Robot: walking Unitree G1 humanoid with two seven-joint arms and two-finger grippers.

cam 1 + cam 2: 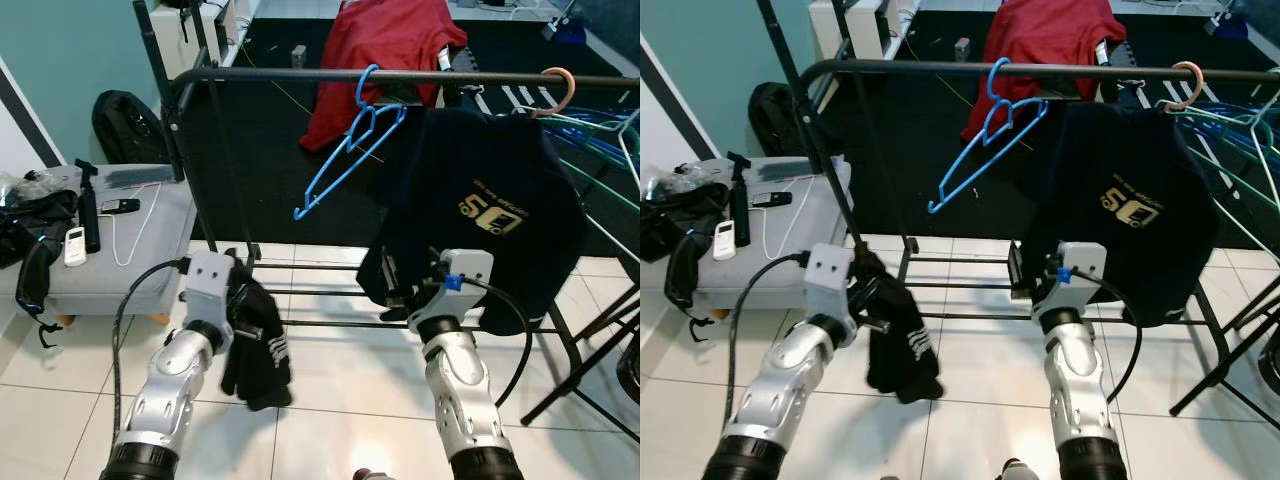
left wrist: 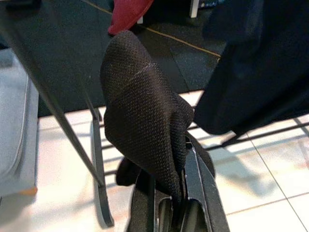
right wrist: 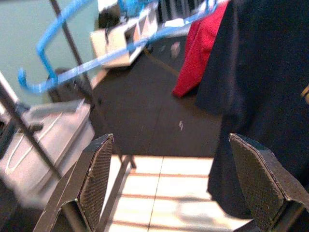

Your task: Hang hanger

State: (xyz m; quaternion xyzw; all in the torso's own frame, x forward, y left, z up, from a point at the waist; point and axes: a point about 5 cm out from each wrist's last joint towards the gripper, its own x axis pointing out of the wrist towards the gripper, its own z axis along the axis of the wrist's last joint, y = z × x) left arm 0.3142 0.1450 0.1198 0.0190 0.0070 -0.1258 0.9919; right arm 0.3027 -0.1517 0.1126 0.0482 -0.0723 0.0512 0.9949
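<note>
A blue hanger (image 1: 352,138) hangs tilted and bare on the black rail (image 1: 300,75) of the clothes rack. To its right a dark navy T-shirt (image 1: 490,200) hangs from a pink hanger hook (image 1: 560,85). My left gripper (image 1: 243,300) is low at the left, shut on a black garment (image 1: 258,345) that droops toward the floor; in the left wrist view the black cloth (image 2: 145,121) is pinched between the fingers. My right gripper (image 1: 395,290) is open in front of the navy shirt's hem, its pads (image 3: 96,179) wide apart with nothing between them.
A grey bench (image 1: 110,250) at the left carries a white cable (image 1: 135,225), remotes and black gear. A red garment (image 1: 385,60) is draped behind the rail. More hangers (image 1: 610,140) crowd the rack's right end. White tiles lie below.
</note>
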